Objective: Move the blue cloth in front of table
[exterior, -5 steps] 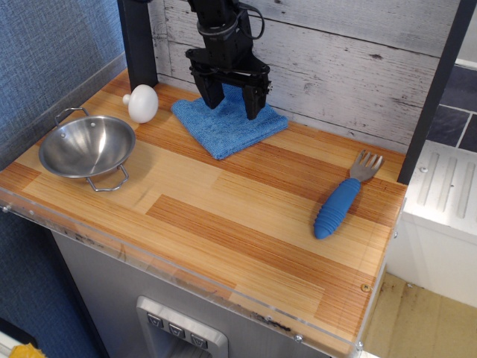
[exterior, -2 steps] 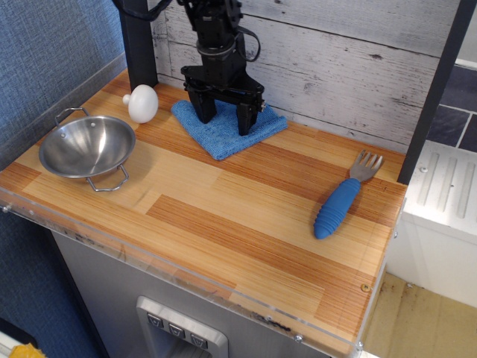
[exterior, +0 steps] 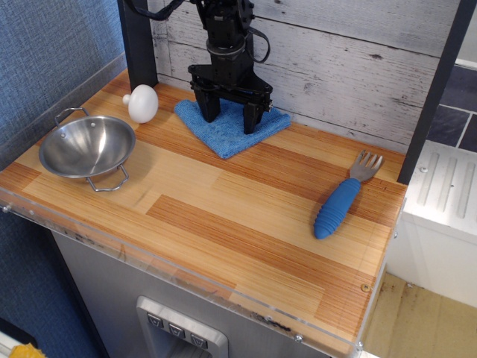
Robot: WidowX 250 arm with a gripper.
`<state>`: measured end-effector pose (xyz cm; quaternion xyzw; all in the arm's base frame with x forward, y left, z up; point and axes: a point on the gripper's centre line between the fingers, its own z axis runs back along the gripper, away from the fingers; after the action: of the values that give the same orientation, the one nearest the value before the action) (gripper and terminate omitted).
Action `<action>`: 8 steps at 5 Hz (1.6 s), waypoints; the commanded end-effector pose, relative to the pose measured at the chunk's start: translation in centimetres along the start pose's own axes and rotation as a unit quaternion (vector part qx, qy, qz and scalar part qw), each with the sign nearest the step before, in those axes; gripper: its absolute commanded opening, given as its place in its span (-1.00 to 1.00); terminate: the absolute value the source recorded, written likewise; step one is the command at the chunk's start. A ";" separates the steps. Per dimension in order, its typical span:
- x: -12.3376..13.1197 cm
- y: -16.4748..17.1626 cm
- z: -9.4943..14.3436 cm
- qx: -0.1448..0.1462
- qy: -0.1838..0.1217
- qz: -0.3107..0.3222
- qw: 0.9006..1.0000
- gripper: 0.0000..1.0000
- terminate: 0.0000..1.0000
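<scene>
The blue cloth lies folded flat at the back of the striped wooden table, close to the plank wall. My black gripper points straight down onto the cloth. Its two fingers are spread apart, one near the cloth's left part and one near its right part, with the tips down at the cloth's surface. The cloth's middle is partly hidden behind the fingers. Nothing is held between the fingers.
A steel bowl with wire handles sits at the left. A white egg-like object stands by the black post. A blue ribbed-handled fork lies at the right. A clear edge strip runs along the front.
The gripper has come down onto the cloth and shifted slightly toward the wall. The cloth has moved very little. The fingers have stayed spread.
</scene>
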<state>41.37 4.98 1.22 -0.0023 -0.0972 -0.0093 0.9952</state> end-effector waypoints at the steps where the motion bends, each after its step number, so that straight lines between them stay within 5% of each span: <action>1: -1.2 -2.7 2.0 -0.016 -0.015 -0.024 0.999 1.00 -1.00; 5: -9.4 -5.7 3.2 -0.035 0.005 -0.012 0.999 1.00 -1.00; 8: -16.0 -5.6 4.4 -0.022 0.017 0.028 0.999 1.00 -1.00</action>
<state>24.48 -0.57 1.33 -0.0276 -0.0607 0.0167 0.9976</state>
